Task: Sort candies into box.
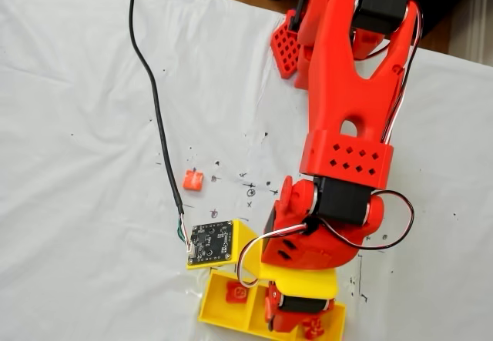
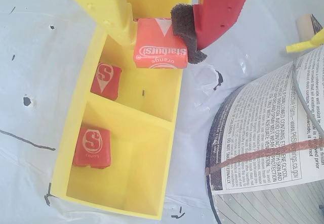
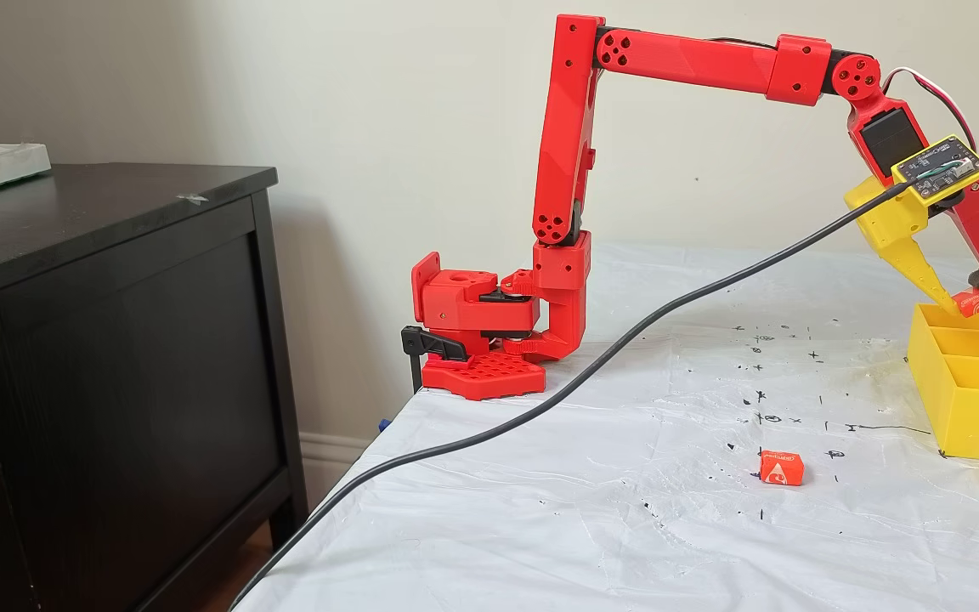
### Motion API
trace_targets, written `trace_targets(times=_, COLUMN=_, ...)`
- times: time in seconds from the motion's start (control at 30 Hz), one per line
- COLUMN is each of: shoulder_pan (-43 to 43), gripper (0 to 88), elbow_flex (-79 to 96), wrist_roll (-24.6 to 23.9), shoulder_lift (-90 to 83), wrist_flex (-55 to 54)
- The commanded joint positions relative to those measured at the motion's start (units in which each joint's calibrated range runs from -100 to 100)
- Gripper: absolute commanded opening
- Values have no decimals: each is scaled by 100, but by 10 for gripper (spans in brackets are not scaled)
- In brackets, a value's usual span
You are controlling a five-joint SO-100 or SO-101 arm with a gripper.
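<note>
My gripper (image 2: 157, 37) is shut on an orange Starburst candy (image 2: 161, 52), pinched between the yellow finger (image 2: 114, 11) and the red finger's dark foam pad (image 2: 185, 32). It hangs just above the far end of the yellow three-compartment box (image 2: 131, 115). One candy (image 2: 105, 81) lies in the middle compartment and another candy (image 2: 92, 147) in the near one. From the side, the gripper (image 3: 970, 302) sits over the box (image 3: 978, 425). A loose candy (image 3: 781, 467) lies on the white sheet, also seen from above as the candy (image 1: 192, 180), left of the arm and up from the box (image 1: 209, 310).
A black cable (image 3: 540, 399) runs across the sheet up to the yellow camera mount (image 1: 212, 242). A round printed label (image 2: 268, 148) lies right of the box. The red arm base (image 3: 481, 340) stands at the table's back edge. A dark cabinet (image 3: 116, 340) stands beside the table.
</note>
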Motion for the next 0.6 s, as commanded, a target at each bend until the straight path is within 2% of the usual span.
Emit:
trace_targets(times=0.0, shoulder_pan=-133, gripper=150, elbow_flex=-477, wrist_roll=-15, shoulder_lift=-157, wrist_flex=-180)
trace_targets(times=0.1, shoulder_pan=-115, gripper=255, elbow_flex=-459, wrist_roll=-132, shoulder_lift=-182, wrist_flex=-204)
trace_targets(times=0.23, shoulder_pan=-97, gripper=324, elbow_flex=-477, wrist_roll=-186, shoulder_lift=-199, wrist_flex=-123)
trace_targets(times=0.57, shoulder_pan=-70, gripper=384, elbow_flex=-513, wrist_roll=-220, shoulder_lift=-335, wrist_flex=66)
